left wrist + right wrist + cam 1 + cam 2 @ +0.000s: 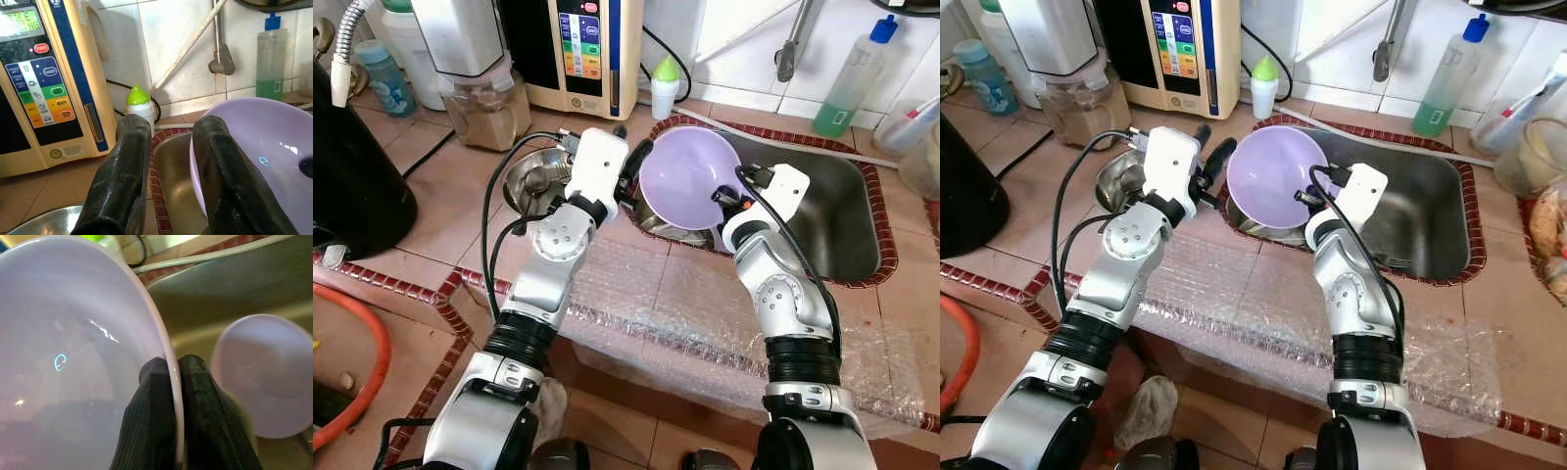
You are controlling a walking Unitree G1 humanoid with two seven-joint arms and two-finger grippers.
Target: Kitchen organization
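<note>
The right gripper has its two black fingers pinched on the rim of the lilac bowl, one finger inside and one outside, holding it tilted over the left end of the steel sink. The bowl hangs above a metal pot sitting in that corner of the sink. The left gripper hovers just left of the bowl with its fingers apart and nothing between them, over the tiled counter beside a small steel bowl. A water ioniser and a green-capped bottle stand at the far wall. This looks like the step of setting the bowl down into the sink. Next it needs lowering until it rests there, kept steady since only a thin rim is held; the free hand could support the near edge.
</note>
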